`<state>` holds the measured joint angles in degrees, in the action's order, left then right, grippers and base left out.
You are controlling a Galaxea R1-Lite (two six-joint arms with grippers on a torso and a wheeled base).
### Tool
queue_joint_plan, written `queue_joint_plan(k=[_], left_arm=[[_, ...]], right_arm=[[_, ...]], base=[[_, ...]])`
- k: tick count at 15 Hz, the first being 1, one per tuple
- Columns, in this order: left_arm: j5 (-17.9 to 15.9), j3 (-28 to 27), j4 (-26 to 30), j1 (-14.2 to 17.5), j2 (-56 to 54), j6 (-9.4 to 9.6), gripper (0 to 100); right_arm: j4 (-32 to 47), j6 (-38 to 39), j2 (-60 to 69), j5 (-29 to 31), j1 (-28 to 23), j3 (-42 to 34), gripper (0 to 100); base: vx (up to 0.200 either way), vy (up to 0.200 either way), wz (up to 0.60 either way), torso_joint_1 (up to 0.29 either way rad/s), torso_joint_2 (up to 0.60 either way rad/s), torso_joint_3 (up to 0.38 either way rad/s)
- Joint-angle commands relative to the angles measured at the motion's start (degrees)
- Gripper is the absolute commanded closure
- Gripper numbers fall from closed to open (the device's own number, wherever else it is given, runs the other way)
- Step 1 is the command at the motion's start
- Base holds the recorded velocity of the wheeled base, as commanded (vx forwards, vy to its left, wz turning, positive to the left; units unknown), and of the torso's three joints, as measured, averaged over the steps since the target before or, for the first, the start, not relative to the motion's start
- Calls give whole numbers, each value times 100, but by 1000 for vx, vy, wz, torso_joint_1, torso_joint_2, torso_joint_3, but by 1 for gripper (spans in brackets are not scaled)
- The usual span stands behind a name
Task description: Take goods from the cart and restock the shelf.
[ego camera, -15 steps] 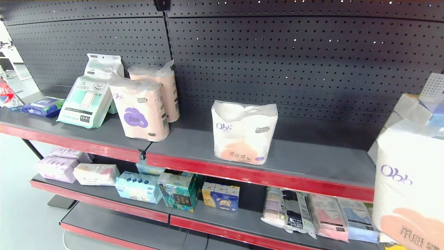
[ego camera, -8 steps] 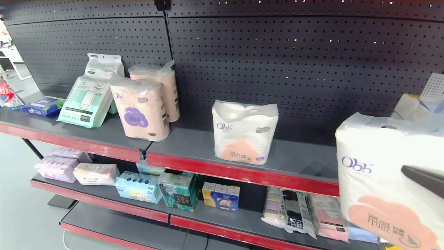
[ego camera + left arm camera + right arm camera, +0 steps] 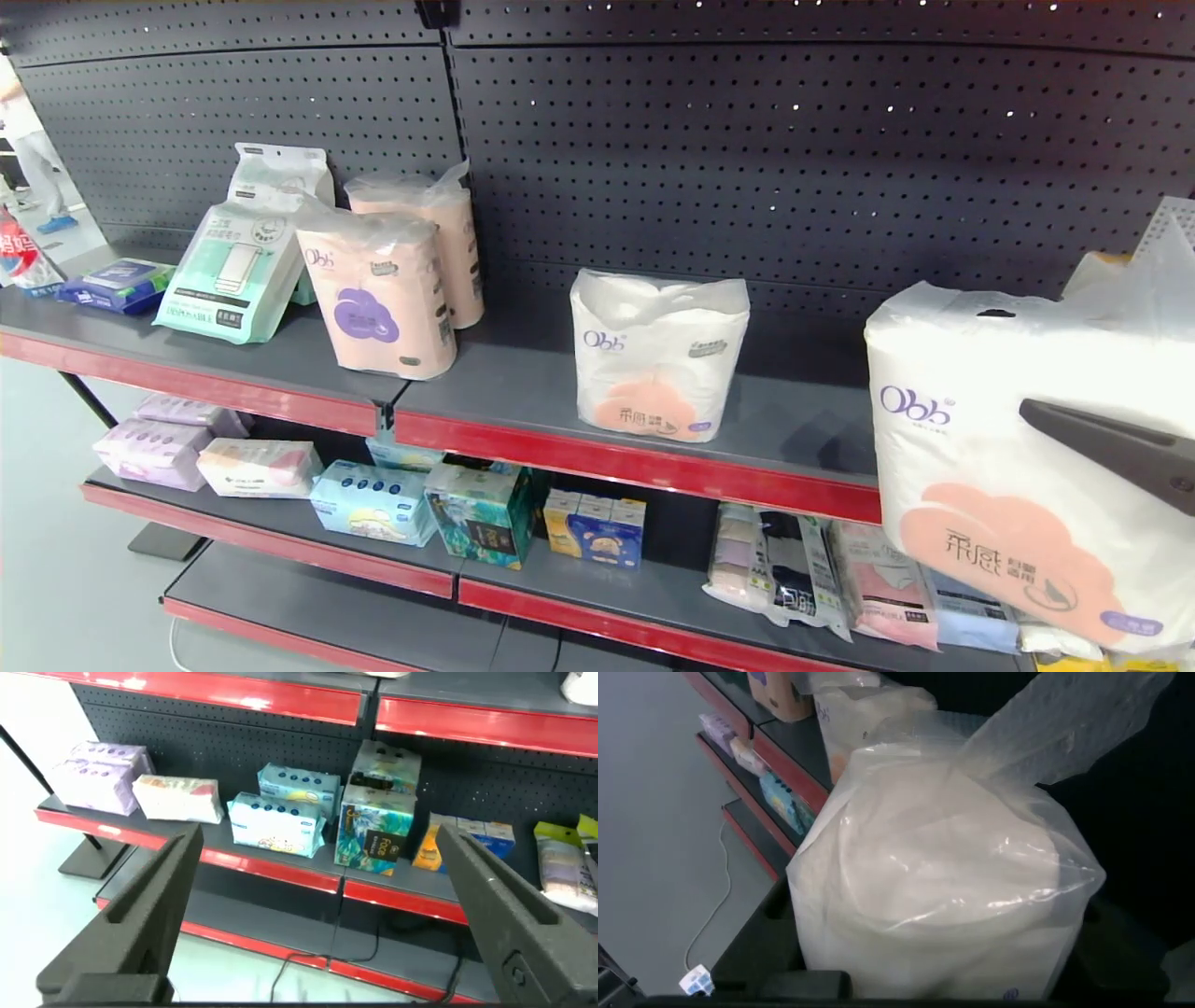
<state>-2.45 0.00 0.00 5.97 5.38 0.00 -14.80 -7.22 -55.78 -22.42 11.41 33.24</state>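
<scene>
white pack (image 3: 1008, 448) clamped in right tool (image 3: 1106, 446), shifted left toward shelf (image 3: 803, 439); placement next. left tool (image 3: 318, 840) spread wide, empty.

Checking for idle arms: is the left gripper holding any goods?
No, the left gripper is open wide, with nothing between its jaws.

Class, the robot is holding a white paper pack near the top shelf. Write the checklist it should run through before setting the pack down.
1. Grip: held pack clamped in right end effector: ok.
2. Room: bare top shelf right of the standing white pack: ok.
3. Height: held pack's base above the shelf's red edge: cannot tell.
4. Pose: held pack upright, print outward: ok.
5. Other arm: left end effector open, empty, down by the lower shelf: ok.
</scene>
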Motion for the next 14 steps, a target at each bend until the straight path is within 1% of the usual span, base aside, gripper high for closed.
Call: queue_joint_plan(k=[1, 7, 10, 14], left_arm=[[-1, 0, 0, 0, 16, 0, 0], [-1, 0, 0, 0, 16, 9, 0], [-1, 0, 0, 0, 16, 9, 0], [-1, 0, 0, 0, 16, 9, 0]], right_arm=[[3, 19, -170, 1, 2, -2, 100], [12, 63, -178, 9, -34, 7, 100], [-41, 54, -293, 18, -139, 51, 100], [-14, 54, 120, 36, -148, -239, 100]], base=[[0, 0, 0, 0, 0, 0], [0, 0, 0, 0, 0, 0], [0, 0, 0, 0, 0, 0], [0, 0, 0, 0, 0, 0]])
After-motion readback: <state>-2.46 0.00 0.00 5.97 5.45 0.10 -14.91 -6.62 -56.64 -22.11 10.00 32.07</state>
